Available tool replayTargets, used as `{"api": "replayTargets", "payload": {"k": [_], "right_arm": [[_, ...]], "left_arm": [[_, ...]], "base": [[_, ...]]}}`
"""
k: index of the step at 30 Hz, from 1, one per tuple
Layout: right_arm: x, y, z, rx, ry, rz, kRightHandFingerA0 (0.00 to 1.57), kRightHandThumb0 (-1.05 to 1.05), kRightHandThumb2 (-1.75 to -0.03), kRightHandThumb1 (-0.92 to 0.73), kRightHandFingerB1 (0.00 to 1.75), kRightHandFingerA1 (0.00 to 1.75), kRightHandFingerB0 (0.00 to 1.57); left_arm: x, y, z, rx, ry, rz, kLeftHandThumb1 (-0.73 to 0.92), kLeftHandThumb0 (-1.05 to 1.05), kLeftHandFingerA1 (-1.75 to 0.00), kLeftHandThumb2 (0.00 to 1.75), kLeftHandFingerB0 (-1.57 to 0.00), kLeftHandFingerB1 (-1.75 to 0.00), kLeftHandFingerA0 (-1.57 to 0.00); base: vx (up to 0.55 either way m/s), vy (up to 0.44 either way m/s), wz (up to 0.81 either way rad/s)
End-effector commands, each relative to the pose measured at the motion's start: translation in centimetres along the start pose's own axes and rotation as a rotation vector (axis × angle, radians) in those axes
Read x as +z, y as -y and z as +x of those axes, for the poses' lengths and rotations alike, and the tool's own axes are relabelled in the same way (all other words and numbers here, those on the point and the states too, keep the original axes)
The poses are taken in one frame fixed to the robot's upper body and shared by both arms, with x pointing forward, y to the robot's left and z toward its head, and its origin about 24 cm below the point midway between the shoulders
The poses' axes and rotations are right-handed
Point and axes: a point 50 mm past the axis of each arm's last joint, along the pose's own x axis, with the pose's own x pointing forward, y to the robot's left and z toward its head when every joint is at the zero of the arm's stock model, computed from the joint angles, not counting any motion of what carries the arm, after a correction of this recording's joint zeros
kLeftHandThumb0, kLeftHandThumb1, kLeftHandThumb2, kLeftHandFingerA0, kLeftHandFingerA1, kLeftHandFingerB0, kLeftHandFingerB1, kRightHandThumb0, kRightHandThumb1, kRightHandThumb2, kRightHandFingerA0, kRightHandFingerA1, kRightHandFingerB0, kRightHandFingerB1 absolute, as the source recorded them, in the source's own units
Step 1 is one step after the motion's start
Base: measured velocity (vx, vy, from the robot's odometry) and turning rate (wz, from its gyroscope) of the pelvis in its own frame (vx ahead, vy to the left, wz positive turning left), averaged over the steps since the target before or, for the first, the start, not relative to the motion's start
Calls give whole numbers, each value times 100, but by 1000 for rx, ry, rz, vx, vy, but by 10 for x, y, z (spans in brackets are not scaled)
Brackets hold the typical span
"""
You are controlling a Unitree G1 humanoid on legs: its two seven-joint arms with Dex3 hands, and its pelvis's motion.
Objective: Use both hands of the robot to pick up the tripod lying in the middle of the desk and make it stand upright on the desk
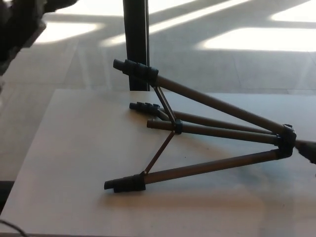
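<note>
The tripod [207, 131] lies on its side on the pale desk [74, 148], legs spread and pointing left. Its black hub [285, 140] is near the right edge. One leg's foot [136, 70] sticks up at the back, and another foot [124, 184] rests on the desk at the front. A dark, blurred part of my left hand [17, 24] shows in the top left corner, well away from the tripod. At the right edge a dark shape that looks like my right hand [309, 150] sits just beside the hub, over the centre column's end.
A black vertical post [136, 34] stands behind the desk's far edge, right behind the raised foot. Sunlit floor lies beyond. The desk's left edge runs diagonally at the left.
</note>
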Motion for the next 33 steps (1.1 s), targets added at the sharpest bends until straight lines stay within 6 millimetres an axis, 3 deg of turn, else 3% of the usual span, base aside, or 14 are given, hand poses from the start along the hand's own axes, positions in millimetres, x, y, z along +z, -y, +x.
{"api": "replayTargets", "payload": {"k": [1,4,6,7,13,14,15,18,19,20,24,25,32,33], "right_arm": [[-21,-52,-13,104,-231,74,78,-83,-60,-65,59,90,65],[-33,-51,-21,130,-288,65,76,-76,-99,-51,69,93,58],[-34,-51,-22,132,-298,73,72,-80,-60,-68,64,98,61],[-37,-51,-24,122,-316,73,74,-83,-102,-54,70,94,57],[-44,-48,-37,96,-356,69,70,-78,-61,-69,64,99,62],[-46,-45,-42,54,-377,63,74,-78,-60,-68,61,95,64],[-46,-45,-42,51,-380,60,70,-78,-61,-70,67,102,59],[-47,-41,-46,49,-394,49,71,-76,-61,-70,64,97,62],[-47,-40,-47,48,-398,48,70,-76,-61,-70,64,97,61],[-46,-39,-47,44,-406,51,69,-77,-60,-70,65,99,62],[-49,-37,-55,28,-404,36,72,-79,-88,-53,64,92,59],[-50,-38,-56,29,-411,45,72,-76,-61,-70,58,98,63],[-59,-31,-67,-2,-468,78,69,-77,-61,-69,60,97,64],[-60,-31,-68,-5,-469,80,71,-77,-62,-69,61,97,66]], "left_arm": [[63,77,45,-351,150,415,73,-76,-76,62,-50,-51,-46],[75,91,53,-349,225,503,68,-71,-72,61,-54,-53,-50],[78,93,54,-354,234,549,70,-74,-73,61,-53,-52,-50],[82,97,55,-371,233,630,73,-79,-69,62,-52,-50,-51],[81,114,55,-490,245,839,66,-68,-56,60,-48,-46,-46],[74,121,53,-565,220,934,54,-73,-61,96,-34,-51,-41],[71,124,51,-599,229,1006,64,-74,-53,63,-43,-42,-44],[58,133,44,-694,226,1159,70,-79,-58,61,-41,-41,-39],[53,136,41,-751,215,1254,57,-82,-62,97,-30,-52,-30],[48,139,39,-777,206,1310,74,-85,-61,63,-33,-43,-29],[22,144,36,-822,209,1606,72,-97,-55,62,-22,-42,-3],[18,142,37,-819,191,1659,60,-100,-31,102,-15,-48,-2],[-22,133,41,-837,71,1822,57,-99,-31,100,-12,-45,-2],[-24,132,40,-836,66,1826,65,-99,-50,63,-13,-44,0]], "base": [[0,0,0],[0,0,0],[0,0,0],[0,0,0],[0,0,0],[0,0,0],[0,0,0],[0,0,0],[0,0,0],[0,0,0],[0,0,0],[0,0,0],[0,0,0],[0,0,0]]}}
